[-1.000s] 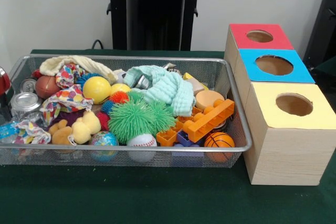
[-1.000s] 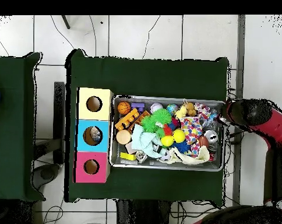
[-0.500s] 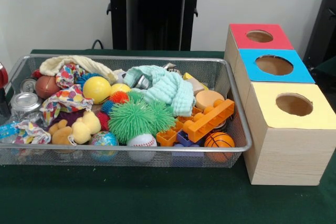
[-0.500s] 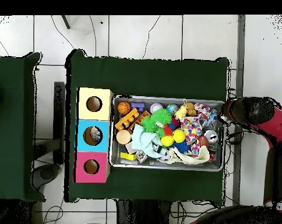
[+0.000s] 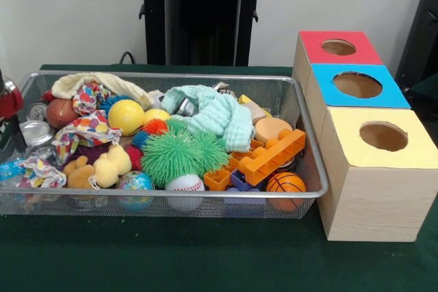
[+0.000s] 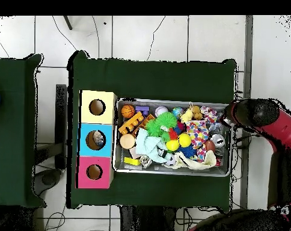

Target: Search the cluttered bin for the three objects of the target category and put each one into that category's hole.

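The wire mesh bin (image 5: 205,195) is full of toys; in the overhead view its rim (image 6: 172,101) shows too. A bluish see-through piece (image 5: 7,169), perhaps a water bottle, lies at the bin's left end, partly under a patterned cloth (image 5: 82,131). No other bottle shows. The blue-panel hole (image 5: 357,85) is the middle one of the wooden box; from overhead something pale shows inside it (image 6: 97,139). The arm's red and black end (image 6: 247,113) hangs at the bin's left end; in the front view it shows as a red part (image 5: 8,100) at the left edge.
Two silver cans (image 5: 34,131) (image 5: 35,110) lie near the arm's end. The bin also holds a green spiky ball (image 5: 174,155), a mint cloth (image 5: 215,114), orange bricks (image 5: 274,155), several balls and plush ducks. Red-panel hole (image 5: 338,47) and yellow-panel hole (image 5: 383,136) flank the blue one.
The arm's end has shifted a little toward and over the bin's end; more of its red part shows at the front view's left edge. Nothing in the bin has moved.
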Robot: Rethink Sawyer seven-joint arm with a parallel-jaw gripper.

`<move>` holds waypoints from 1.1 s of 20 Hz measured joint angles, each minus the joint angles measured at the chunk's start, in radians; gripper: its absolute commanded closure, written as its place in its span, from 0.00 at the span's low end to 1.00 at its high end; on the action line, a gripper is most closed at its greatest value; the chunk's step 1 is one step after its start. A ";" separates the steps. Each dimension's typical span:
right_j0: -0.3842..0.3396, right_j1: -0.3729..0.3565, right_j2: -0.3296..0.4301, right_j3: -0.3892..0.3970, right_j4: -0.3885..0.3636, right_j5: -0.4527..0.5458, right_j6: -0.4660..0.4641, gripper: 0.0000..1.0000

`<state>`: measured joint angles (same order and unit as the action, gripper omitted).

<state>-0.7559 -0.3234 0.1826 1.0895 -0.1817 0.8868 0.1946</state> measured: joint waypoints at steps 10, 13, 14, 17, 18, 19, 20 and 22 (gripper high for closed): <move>0.055 0.004 -0.088 0.001 0.018 0.000 0.045 0.00; 0.071 0.009 -0.114 0.001 0.019 0.000 0.077 0.00; 0.076 0.012 -0.124 0.001 0.021 0.000 0.092 0.00; 0.085 0.017 -0.142 0.001 0.024 0.000 0.119 0.00; 0.089 0.021 -0.150 0.001 0.026 0.000 0.133 0.00; 0.090 0.023 -0.154 0.001 0.028 0.000 0.141 0.00; 0.093 0.027 -0.161 0.001 0.031 0.000 0.152 0.00; 0.096 0.037 -0.171 0.000 0.035 0.000 0.169 0.00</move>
<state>-0.6596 -0.2867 0.0111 1.0898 -0.1468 0.8866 0.3635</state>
